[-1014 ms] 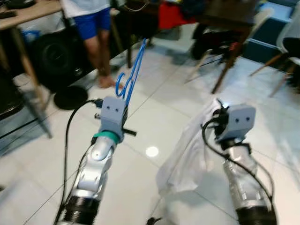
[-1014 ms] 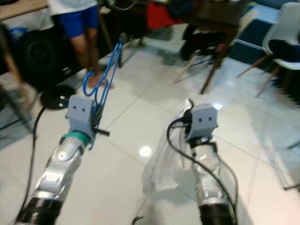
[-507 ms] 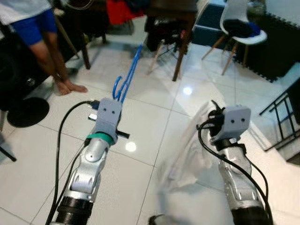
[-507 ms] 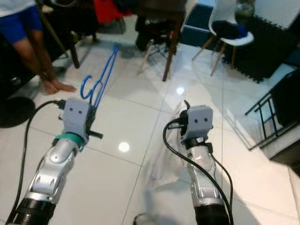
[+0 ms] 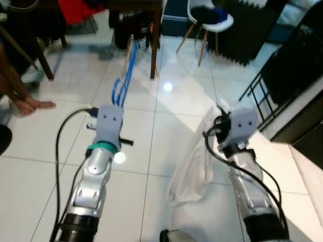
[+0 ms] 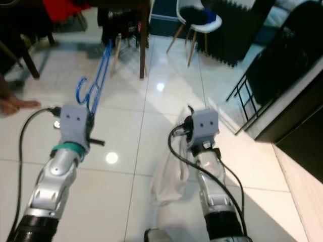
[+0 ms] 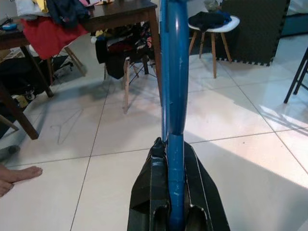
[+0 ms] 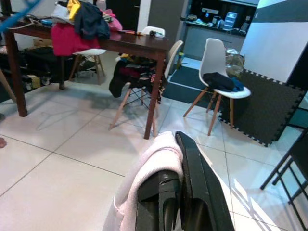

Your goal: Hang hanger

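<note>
My left gripper (image 5: 117, 103) is shut on a blue plastic hanger (image 5: 127, 75) that sticks up and forward from it; in the left wrist view the hanger (image 7: 174, 91) runs straight up between the black fingers (image 7: 144, 192). A white cloth (image 5: 197, 156) is pinched in my right gripper (image 5: 221, 112), which is shut on it, and the cloth hangs down over the tiled floor. It drapes over one finger (image 8: 192, 163) as a pale fold (image 8: 149, 168) in the right wrist view.
A dark wooden table (image 8: 120, 43) piled with clothes stands ahead, with a white chair (image 5: 207, 20) and black foam mat to the right of it. A black metal rack (image 5: 262, 96) and dark cabinet are at the right. A person's bare foot (image 5: 30, 105) is at the left.
The camera has swung to the right: the person has slid off to the left and the rack and cabinet have come in at the right. Both grippers keep their holds.
</note>
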`<state>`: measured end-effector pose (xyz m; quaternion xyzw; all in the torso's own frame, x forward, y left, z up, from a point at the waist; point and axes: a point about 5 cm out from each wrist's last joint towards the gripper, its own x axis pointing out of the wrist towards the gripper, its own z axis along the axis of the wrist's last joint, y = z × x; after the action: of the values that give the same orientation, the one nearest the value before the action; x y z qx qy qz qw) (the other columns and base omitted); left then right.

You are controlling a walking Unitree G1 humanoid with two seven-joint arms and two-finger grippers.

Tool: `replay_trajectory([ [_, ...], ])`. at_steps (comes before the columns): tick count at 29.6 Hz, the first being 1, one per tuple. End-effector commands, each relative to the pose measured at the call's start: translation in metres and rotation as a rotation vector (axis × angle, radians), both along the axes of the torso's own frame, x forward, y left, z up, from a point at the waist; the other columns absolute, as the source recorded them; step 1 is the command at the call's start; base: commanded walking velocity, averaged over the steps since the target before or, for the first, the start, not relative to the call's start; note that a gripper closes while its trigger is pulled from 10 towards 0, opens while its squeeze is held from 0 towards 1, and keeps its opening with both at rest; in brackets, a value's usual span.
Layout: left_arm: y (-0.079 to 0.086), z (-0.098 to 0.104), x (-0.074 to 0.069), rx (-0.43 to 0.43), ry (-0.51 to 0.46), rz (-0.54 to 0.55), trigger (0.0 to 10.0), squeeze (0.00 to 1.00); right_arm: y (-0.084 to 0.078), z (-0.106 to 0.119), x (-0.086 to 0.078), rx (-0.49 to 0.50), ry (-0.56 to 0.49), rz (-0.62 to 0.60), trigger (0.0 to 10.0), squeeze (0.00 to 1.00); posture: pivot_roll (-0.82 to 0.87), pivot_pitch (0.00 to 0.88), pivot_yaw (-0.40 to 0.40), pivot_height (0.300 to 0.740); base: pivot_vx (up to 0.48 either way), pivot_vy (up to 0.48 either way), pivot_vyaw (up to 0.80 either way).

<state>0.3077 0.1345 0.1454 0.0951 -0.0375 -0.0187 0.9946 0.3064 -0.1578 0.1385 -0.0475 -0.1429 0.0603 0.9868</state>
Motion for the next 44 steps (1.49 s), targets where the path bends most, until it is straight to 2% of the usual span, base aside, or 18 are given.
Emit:
replay_trajectory([
  [1,-0.0018,0.0031,0.0023,0.008,-0.015,0.0,10.0,0.0,-0.0001,0.0022,-0.003,0.008,-0.018,0.008,10.0,0.0,-0.04,0.0,0.018,0.74,0.48,0.0,0.0],
  [23,-0.0029,0.0032,0.0025,-0.011,-0.008,0.017,10.0,0.0,-0.0015,0.003,-0.0019,0.023,-0.018,0.027,10.0,0.0,-0.04,0.0,0.01,0.74,0.48,0.0,0.0],
  [27,-0.0038,0.003,0.0034,-0.015,-0.005,0.017,10.0,0.0,-0.0037,0.0028,-0.0019,0.032,-0.015,0.022,10.0,0.0,-0.05,0.001,0.011,0.74,0.48,0.0,-0.72],
  [34,-0.0074,0.0054,0.0052,-0.02,-0.009,0.008,10.0,0.0,-0.0058,0.0041,-0.0014,0.03,-0.019,0.017,10.0,0.0,-0.05,0.003,0.015,0.74,0.48,0.0,0.0],
  [44,-0.0088,0.0084,0.0061,-0.005,-0.023,0.0,10.0,0.0,-0.0061,0.0049,-0.0008,0.027,-0.024,0.014,10.0,0.0,-0.05,0.004,0.023,0.74,0.48,0.0,-0.8],
])
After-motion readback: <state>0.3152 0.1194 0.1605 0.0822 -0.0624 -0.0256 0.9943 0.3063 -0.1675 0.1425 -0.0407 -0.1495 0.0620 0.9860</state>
